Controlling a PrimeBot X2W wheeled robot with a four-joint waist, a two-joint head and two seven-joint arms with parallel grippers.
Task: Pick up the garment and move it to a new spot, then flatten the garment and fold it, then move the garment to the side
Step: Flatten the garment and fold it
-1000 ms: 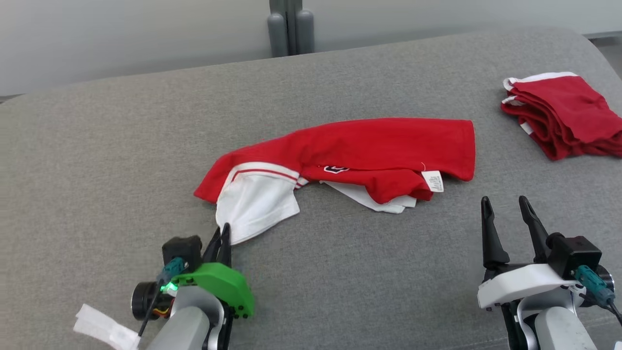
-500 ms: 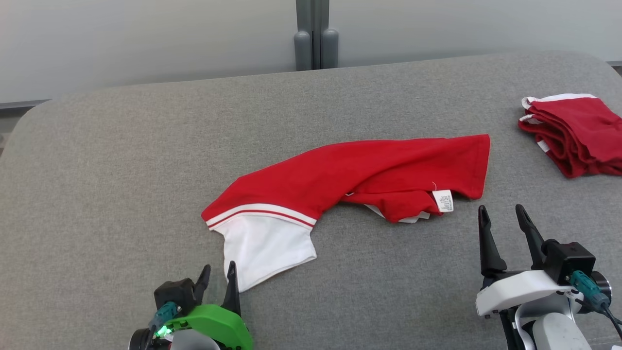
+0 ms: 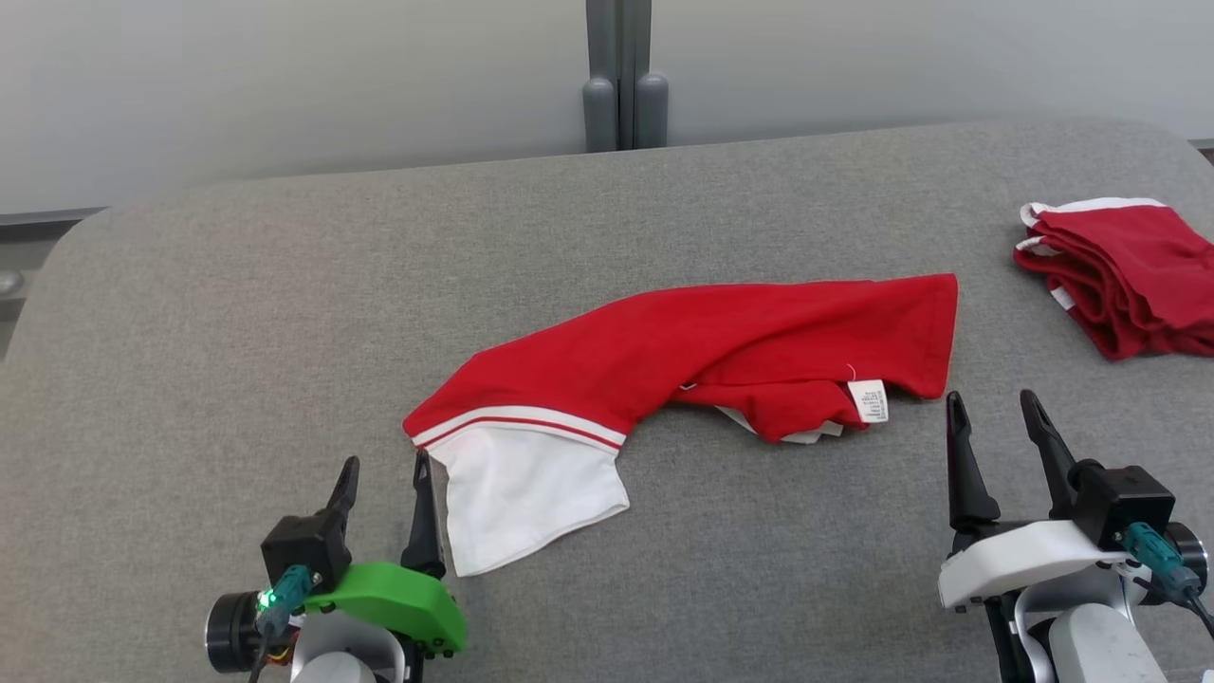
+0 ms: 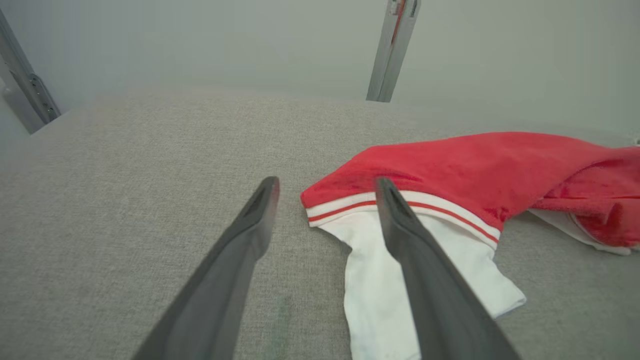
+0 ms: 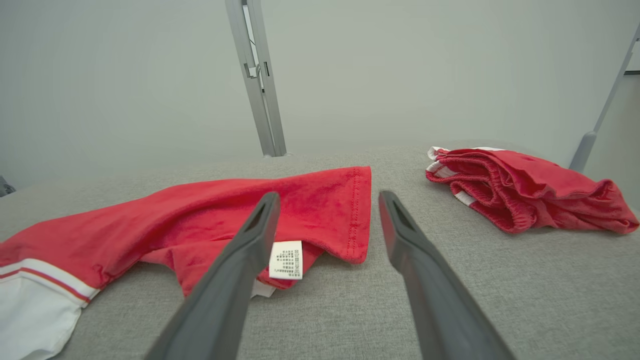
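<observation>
The garment [image 3: 721, 341] is a red shirt with a white, red-striped sleeve, lying crumpled across the middle of the grey padded surface [image 3: 237, 313]. Its white sleeve points toward me. My left gripper [image 3: 385, 459] stands open just left of that sleeve, its right finger at the sleeve's edge, holding nothing. In the left wrist view the left gripper [image 4: 326, 181] straddles the corner of the garment [image 4: 475, 160] at the striped cuff. My right gripper [image 3: 989, 396] is open and empty, just right of the shirt's hem. In the right wrist view the right gripper [image 5: 328, 196] faces the garment [image 5: 200, 210] and its care label [image 5: 286, 259].
A folded stack of red garments [image 3: 1129, 275] lies at the far right edge, seen as the folded stack [image 5: 520, 195] from the right wrist. A grey post [image 3: 623, 85] rises behind the surface. Bare grey fabric stretches left of the shirt and along the front.
My left gripper has gone from shut on the white sleeve to open, letting the sleeve drop flat. The head camera has shifted, so the whole scene sits lower in view.
</observation>
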